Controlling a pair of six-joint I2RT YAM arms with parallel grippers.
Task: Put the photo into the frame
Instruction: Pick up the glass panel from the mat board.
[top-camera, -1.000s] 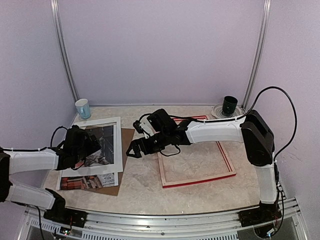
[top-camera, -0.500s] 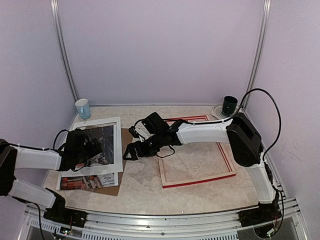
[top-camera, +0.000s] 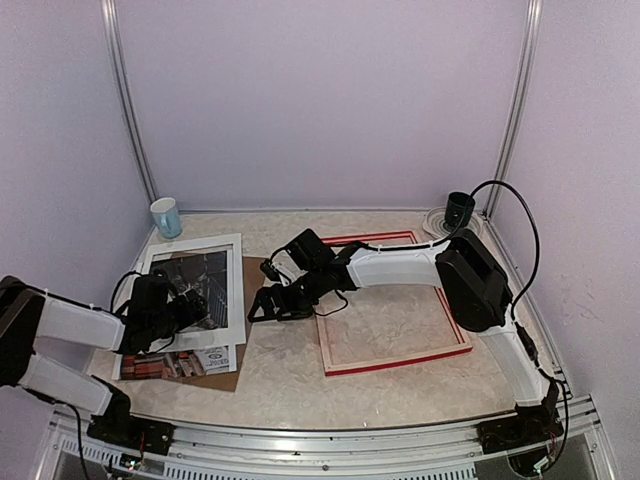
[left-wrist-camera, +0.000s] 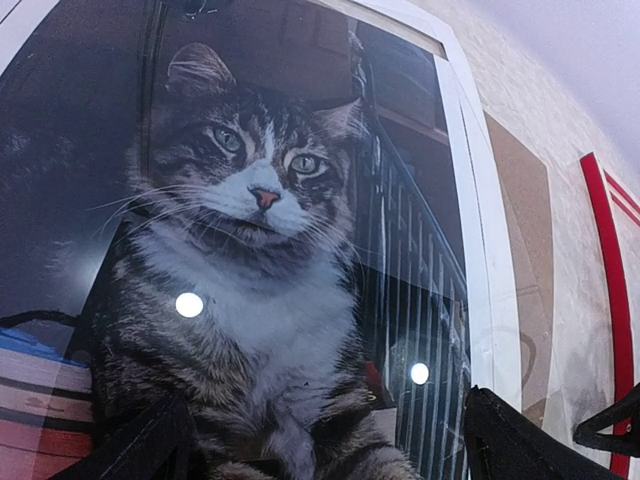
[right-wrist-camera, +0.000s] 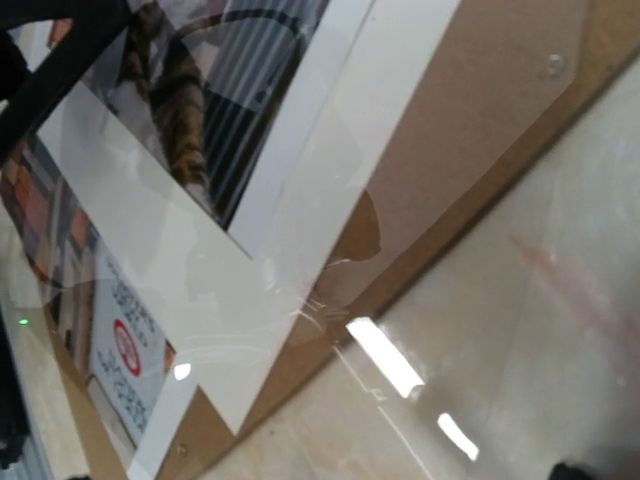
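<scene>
Hanging low over the photo (left-wrist-camera: 250, 250), left claw (left-wrist-camera: 320, 450) spread wide

White shell links, black joints. Right arm (top-camera: 395, 268), centre right: black cable (top-camera: 527, 222) loops off elbow. Left arm (top-camera: 75, 322), lower left: thin black wire (top-camera: 118, 285). Left gripper (left-wrist-camera: 320, 440) fingers black.

Pale lilac walls (top-camera: 320, 100) meet at silvery metal posts (top-camera: 126, 110) behind a beige marbled tabletop (top-camera: 290, 375).

The white left arm lies low and folded, its black left hand (top-camera: 193, 306) spread wide. The white right arm stretches leftward, its black right hand (top-camera: 257, 309) likewise parted, tipped downward.
</scene>
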